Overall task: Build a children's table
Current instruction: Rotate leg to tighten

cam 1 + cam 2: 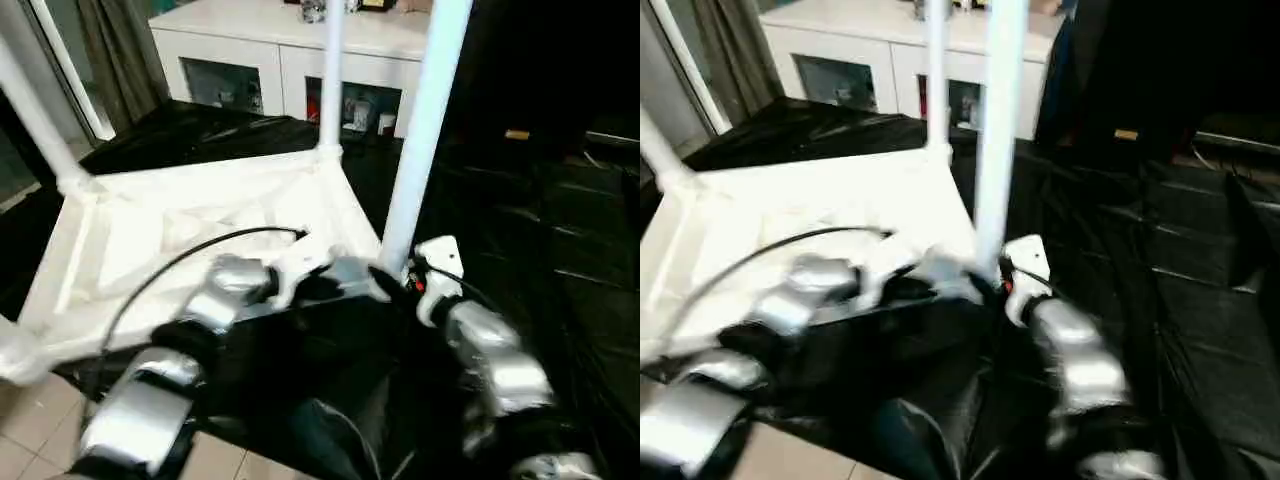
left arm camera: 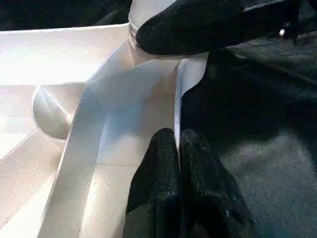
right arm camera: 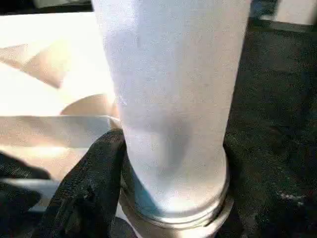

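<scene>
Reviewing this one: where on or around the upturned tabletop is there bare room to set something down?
Bare: the black sheet right of the white plastic tabletop. Crowded: its near corner, where the right gripper grips a white cylindrical leg and the shut left gripper rests at the rim.

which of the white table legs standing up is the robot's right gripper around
The nearest leg, at the tabletop corner closest to the robot. The right gripper brackets its base; the other legs stand untouched at farther corners.

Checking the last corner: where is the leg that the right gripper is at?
The leg stands upright in the tabletop's near right corner socket, the right gripper around its base.
</scene>
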You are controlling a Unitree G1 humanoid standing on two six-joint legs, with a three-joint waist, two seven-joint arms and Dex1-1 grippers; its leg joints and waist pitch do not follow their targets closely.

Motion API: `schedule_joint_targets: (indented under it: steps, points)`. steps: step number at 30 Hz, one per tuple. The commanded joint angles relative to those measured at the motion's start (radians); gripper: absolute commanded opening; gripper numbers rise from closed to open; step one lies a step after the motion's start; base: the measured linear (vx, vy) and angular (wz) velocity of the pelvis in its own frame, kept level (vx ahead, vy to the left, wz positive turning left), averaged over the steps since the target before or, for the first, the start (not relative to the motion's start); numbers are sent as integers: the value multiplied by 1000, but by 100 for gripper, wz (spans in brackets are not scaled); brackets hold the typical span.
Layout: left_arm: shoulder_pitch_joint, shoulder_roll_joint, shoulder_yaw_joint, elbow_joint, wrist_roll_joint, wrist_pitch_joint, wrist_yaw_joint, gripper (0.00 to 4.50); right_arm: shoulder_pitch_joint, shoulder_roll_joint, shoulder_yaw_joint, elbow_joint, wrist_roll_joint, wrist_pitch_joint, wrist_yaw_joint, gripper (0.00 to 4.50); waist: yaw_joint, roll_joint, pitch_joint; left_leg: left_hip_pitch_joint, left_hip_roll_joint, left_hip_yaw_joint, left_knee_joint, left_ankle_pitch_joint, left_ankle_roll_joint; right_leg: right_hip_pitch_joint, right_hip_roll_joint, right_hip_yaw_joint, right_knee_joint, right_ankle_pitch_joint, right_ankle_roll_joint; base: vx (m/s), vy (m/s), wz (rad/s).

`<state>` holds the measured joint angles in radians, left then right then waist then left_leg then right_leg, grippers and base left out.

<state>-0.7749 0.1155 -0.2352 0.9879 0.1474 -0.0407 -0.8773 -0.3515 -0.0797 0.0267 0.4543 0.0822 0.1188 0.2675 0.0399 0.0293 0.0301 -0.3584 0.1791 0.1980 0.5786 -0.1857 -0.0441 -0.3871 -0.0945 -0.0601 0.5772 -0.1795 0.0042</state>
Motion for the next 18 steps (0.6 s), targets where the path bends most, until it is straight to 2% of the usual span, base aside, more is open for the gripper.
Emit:
schedule_joint_targets:
  steps: [1,2,4,7,8,9,13,15,16,17,18]
  points:
    - [-14,-38,1,52,12,27,156,0,28,46,65,62,-44,21,-21,267,-8,-11,-35,20,45,-24,-81,-367,-1,15,-54,38,-89,-397,-177,0,0,0]
    - [-18,-50,-4,60,16,19,157,0,24,54,65,70,-47,11,-28,267,-9,-10,-33,25,43,-27,-82,-403,-5,15,-56,38,-94,-448,-165,0,0,0]
    - [-23,-60,-9,69,22,1,148,0,19,60,55,80,-43,-5,-33,322,-9,-13,-37,23,44,-31,-83,-406,-1,17,-58,41,-97,-463,-149,0,0,0]
    - [-17,-50,-18,69,25,-38,99,0,23,52,16,58,16,-18,26,345,-10,-13,-39,13,45,-33,-86,-378,13,24,-57,43,-90,-411,-153,0,0,0]
    - [-16,-50,-18,69,25,-39,97,0,23,51,15,56,18,-18,29,371,-11,-13,-40,12,45,-33,-86,-373,17,26,-57,43,-89,-396,-156,0,0,0]
    - [-9,-36,-21,68,24,-64,60,0,28,26,17,25,37,-21,86,380,-12,-17,-40,9,46,-31,-85,-359,27,28,-56,43,-86,-364,-168,0,0,0]
    - [0,-13,-28,63,24,-93,9,0,38,-37,56,-28,42,-6,202,403,-7,-20,-40,5,45,-28,-80,-320,53,34,-58,45,-83,-337,-182,0,0,0]
    - [17,29,-37,44,12,-122,-102,0,66,-167,110,-132,70,26,418,403,-2,-20,-40,7,46,-27,-79,-297,68,36,-57,43,-84,-328,-186,0,0,0]
    - [20,35,-38,40,9,-125,-120,0,70,-185,115,-146,76,31,446,403,-2,-22,-40,5,46,-26,-78,-291,75,40,-56,44,-82,-318,-186,0,0,0]
    - [20,35,-38,40,9,-125,-120,0,70,-185,115,-146,76,31,446,403,-1,-23,-41,4,48,-25,-76,-280,83,38,-58,45,-79,-299,-194,0,0,0]
    - [28,51,-44,28,5,-132,-162,0,76,-228,117,-176,89,43,508,403,-3,-23,-41,1,47,-24,-76,-277,86,38,-59,45,-79,-300,-198,0,0,0]
